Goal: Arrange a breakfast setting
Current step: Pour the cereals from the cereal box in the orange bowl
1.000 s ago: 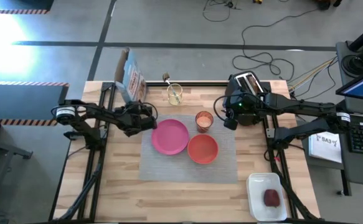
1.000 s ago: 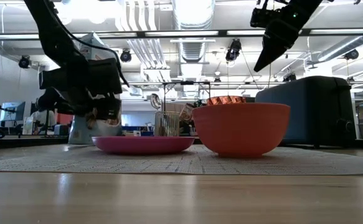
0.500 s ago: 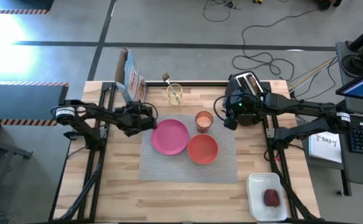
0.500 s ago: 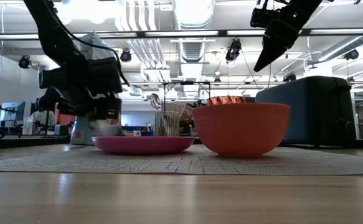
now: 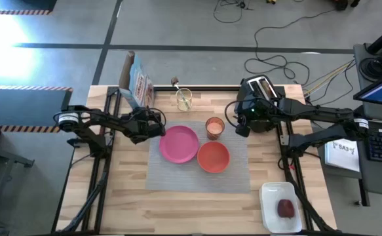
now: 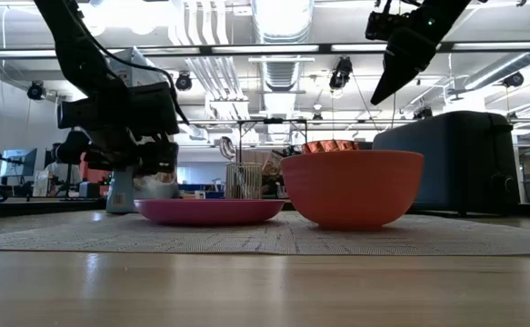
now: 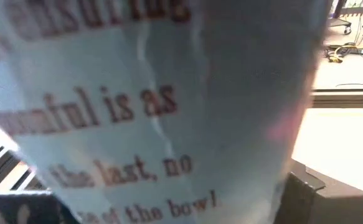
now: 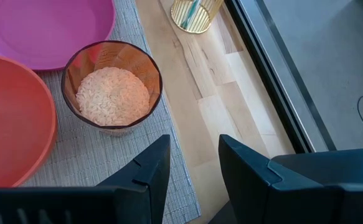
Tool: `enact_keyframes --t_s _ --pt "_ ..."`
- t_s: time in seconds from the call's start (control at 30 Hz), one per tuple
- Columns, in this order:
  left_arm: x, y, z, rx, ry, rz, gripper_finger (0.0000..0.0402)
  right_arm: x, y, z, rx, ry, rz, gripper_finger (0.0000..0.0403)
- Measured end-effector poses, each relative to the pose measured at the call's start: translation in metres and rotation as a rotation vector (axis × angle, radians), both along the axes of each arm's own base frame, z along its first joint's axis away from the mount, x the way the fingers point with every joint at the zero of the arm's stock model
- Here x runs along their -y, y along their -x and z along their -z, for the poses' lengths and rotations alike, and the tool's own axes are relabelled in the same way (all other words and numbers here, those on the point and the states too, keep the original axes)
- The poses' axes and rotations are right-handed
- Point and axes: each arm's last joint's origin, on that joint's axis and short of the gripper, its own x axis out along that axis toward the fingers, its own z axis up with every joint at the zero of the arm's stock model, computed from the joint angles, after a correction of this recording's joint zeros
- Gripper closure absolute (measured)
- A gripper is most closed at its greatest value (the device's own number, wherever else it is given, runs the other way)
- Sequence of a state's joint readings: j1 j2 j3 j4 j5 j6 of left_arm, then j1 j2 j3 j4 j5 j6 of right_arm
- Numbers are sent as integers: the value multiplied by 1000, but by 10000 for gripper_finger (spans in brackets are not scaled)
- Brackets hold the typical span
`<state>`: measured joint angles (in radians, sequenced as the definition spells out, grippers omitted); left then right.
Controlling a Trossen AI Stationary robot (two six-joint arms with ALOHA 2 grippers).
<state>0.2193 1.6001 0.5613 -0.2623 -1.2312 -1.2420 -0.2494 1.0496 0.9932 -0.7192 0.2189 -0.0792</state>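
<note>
The right pincer (image 8: 193, 163), fingers apart and empty, hovers just beside the small orange-tinted cup (image 8: 112, 86) of pale grains on the grey woven placemat (image 5: 177, 172), nearer than the left arm.

One placemat (image 5: 197, 172), one plate (image 5: 179, 143), one bowl (image 5: 213, 157), two cups (image 5: 215, 127), one fruit (image 5: 285, 208).
</note>
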Motion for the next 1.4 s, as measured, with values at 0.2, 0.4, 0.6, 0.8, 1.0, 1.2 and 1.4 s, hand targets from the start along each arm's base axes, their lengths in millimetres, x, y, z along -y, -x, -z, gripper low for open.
enact_keyframes --t_s 0.2,0.4,0.6,0.8,1.0,1.2,1.4 --pt "3 -1 -1 -40 7 29 208 0 0 0 0 0 -1 275" --pt "7 0 -12 -54 36 74 207 0 0 0 0 0 0 275" --pt "10 13 -36 -19 92 108 206 0 0 0 0 0 0 275" --pt "15 30 -62 -40 139 173 205 0 0 0 0 1 -1 275" --pt "19 45 -96 -58 180 230 206 0 0 0 0 0 0 275" --pt "27 53 -132 -105 224 316 207 0 0 0 -1 1 -1 275" --pt "45 55 -166 -134 295 471 208 0 0 0 0 0 0 275"
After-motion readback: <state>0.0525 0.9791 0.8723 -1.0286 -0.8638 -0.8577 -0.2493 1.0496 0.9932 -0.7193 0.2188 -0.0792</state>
